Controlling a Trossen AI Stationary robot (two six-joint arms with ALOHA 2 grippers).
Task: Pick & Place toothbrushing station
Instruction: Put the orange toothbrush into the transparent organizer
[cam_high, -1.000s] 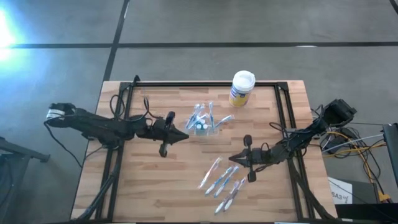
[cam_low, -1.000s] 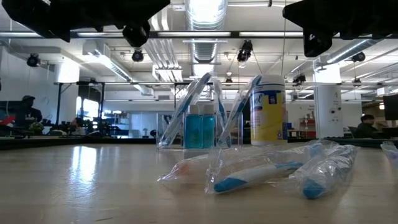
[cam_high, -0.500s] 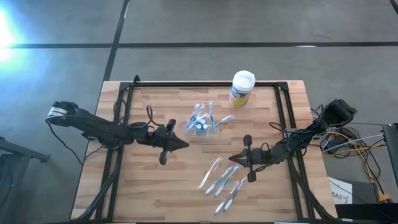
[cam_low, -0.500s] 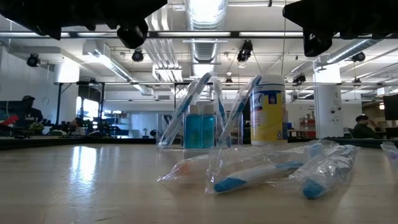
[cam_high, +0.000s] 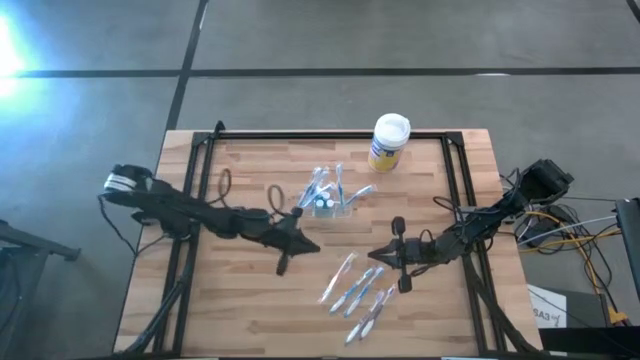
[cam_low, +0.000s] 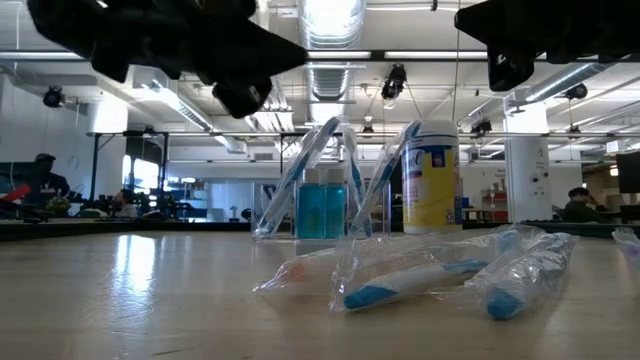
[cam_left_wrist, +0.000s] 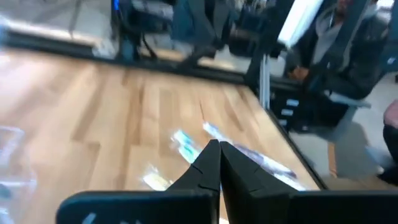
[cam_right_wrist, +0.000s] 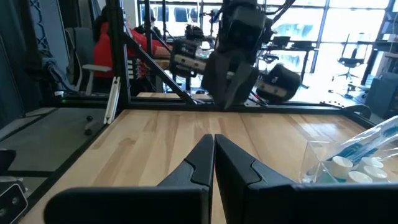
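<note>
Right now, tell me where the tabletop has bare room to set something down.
Bare wood lies along the near edge of the table, on the left arm's side, and at the far left corner, left of the toothbrushing station. It is crowded around the wrapped toothbrushes by the right gripper, and between the station and the left gripper.

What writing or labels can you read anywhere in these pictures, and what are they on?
Yellow canister: it has a label with dark print, too blurred to read.
White sheet off the table's right corner: a dark mark that looks like "SA3", not certain.
Wrapped toothbrushes: no readable text.
Nothing else legible.
</note>
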